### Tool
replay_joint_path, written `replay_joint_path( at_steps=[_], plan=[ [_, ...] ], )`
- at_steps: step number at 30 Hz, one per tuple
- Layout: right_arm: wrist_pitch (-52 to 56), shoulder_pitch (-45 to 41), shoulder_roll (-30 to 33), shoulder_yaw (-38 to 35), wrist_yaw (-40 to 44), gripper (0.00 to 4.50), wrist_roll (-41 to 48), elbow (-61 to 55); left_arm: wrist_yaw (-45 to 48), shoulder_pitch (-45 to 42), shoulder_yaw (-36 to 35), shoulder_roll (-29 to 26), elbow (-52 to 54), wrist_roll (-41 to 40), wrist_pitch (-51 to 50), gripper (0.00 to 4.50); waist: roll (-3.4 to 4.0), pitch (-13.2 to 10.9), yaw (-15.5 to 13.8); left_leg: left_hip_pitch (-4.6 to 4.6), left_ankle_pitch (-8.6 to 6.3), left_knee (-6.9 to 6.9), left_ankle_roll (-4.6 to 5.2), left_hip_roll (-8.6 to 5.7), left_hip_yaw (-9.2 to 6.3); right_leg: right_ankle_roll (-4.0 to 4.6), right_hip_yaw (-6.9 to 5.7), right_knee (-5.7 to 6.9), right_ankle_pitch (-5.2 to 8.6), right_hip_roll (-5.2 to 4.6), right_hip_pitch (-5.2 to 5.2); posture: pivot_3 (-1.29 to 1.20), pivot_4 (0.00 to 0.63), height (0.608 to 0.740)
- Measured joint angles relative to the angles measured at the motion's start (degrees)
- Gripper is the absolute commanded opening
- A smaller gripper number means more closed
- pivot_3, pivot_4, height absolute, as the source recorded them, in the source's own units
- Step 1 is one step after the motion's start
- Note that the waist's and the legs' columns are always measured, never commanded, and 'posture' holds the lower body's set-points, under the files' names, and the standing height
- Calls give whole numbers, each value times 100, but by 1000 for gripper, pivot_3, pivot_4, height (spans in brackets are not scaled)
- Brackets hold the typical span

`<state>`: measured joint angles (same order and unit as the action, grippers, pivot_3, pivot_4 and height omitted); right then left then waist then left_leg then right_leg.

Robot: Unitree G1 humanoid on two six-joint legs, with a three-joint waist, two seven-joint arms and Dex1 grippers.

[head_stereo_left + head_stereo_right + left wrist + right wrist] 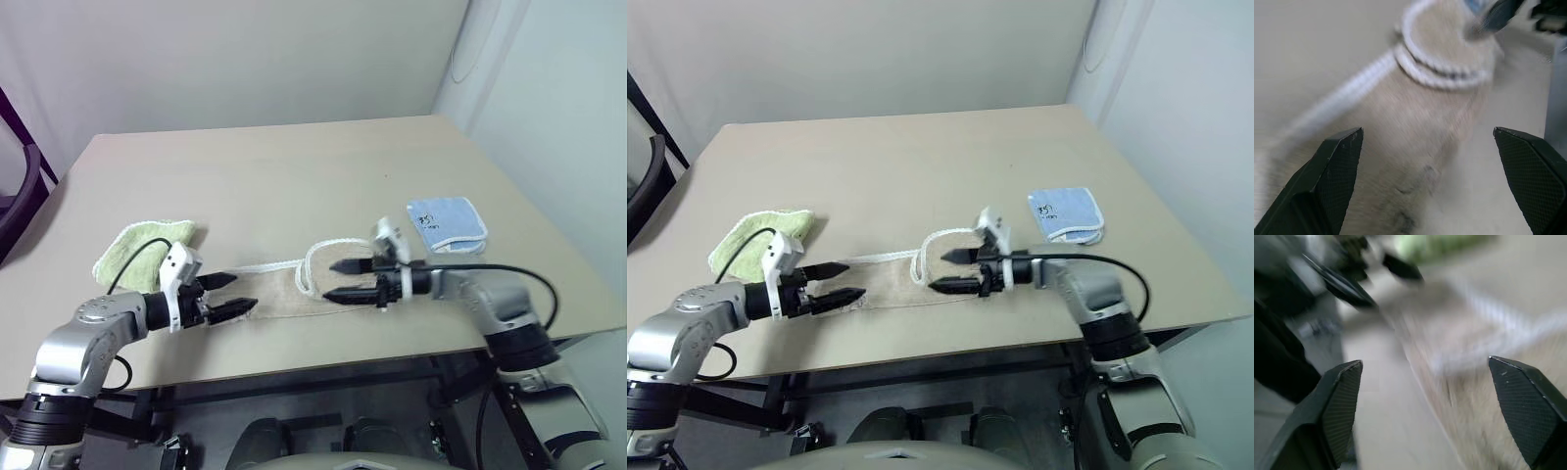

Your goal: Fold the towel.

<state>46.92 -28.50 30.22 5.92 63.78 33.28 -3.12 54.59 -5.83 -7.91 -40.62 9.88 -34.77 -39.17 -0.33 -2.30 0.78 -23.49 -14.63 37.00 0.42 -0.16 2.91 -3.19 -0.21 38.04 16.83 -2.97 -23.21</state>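
Long beige terry towel with white cord edging (294, 289) lies folded into a narrow strip on the rectangular tan wooden table (294, 166), near its front edge. Small light-green folded towel (147, 245) lies left of and slightly behind the strip, apart from it. Small light-blue cloth (446, 223) lies right of it, near the table's right edge.

Left gripper (233, 295) at the strip's left end, right gripper (343, 281) over its right end, facing each other.
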Motion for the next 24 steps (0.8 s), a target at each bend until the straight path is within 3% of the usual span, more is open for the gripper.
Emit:
replay_joint_path(
  at_steps=[3, 4, 5, 10, 16, 24],
  plan=[
    [30, -9, 48, -217, -45, 4143, 84, -4, 43, -51, -77, -52, -1, -105, -61, 4500, 1, 0, 16, 2, 0, 0, 0, 0, 1, 1, 0, 1, -1, -1, 0, 0, 0, 740],
    [12, -10, 62, -224, -60, 4183, 74, 26, 39, -114, -79, -52, -5, -120, -68, 4111, 0, 0, 15, 2, 0, 1, 0, 0, 1, 2, 0, 2, -1, -1, 0, 0, 0, 740],
    [-27, -23, 50, -227, -96, 3766, 67, 110, 39, -189, -79, -48, -8, -157, -82, 3922, 0, 0, 13, 3, 0, 1, 0, 0, 1, 3, 0, 2, -2, -1, 1, 0, 0, 740],
    [-468, -267, -313, -446, -506, 2146, -84, 960, 25, -984, 132, 387, -227, -186, -75, 2142, 0, 0, -19, 3, 1, 9, 1, -2, 4, 5, -2, 2, -7, -2, 7, 0, 0, 740],
    [-722, -334, -503, -481, -546, 22, -117, 1493, 91, -1944, 899, 1048, -1152, 277, 289, 10, -1, 1, 3, 1, 10, 7, 18, -3, 5, -14, -3, 5, -18, 0, 4, 0, 0, 740],
    [-1379, -369, -896, -475, -451, 22, -327, 2401, 373, -2472, 1820, 1982, -2565, 1127, 1228, 10, 0, 2, 29, 7, 12, 13, 19, -2, 6, -20, -4, 11, -21, 7, 10, 0, 0, 740]
  ],
)
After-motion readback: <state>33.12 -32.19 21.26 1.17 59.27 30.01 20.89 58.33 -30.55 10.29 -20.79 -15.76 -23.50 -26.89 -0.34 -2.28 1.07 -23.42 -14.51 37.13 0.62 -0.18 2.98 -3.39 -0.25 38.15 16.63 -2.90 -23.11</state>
